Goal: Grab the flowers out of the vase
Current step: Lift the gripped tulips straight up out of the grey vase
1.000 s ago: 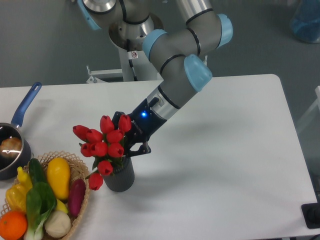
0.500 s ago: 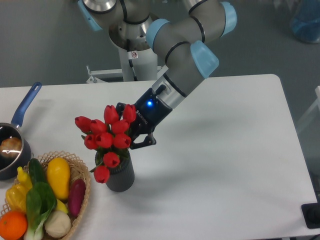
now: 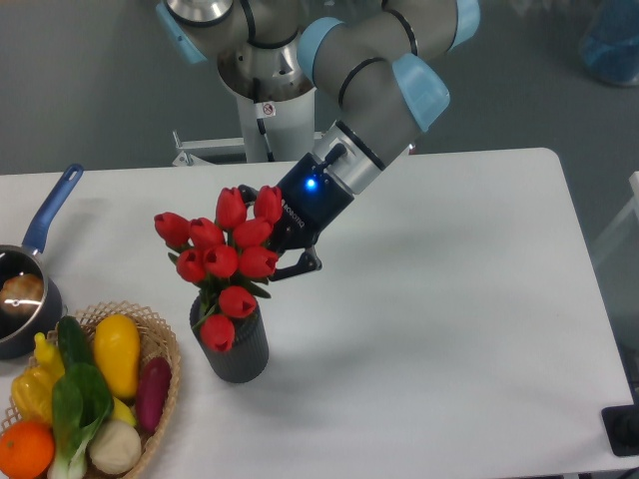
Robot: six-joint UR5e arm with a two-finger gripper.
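My black two-finger claw (image 3: 268, 261) is clamped, as I judge it, on the bunch of red closed tulip buds with green leaves (image 3: 228, 257), gripping behind the heads so the stems draw straight up. The stems' lower ends remain inside the small dark grey ribbed vase (image 3: 236, 349), upright on the white counter (image 3: 449, 329).

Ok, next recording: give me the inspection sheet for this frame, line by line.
Surface: white table, clean.
Job's things: red tulips, stems partly in the dark ribbed vase.
Clutter: wicker basket of vegetables at front left; dark pan with blue handle at left edge.
Grippers: gripper behind the tulip buds, fingers mostly hidden; grip cannot be confirmed.
Cables: black cable by the robot's base behind the table.
Surroundings: grey floor; robot pedestal behind the table.
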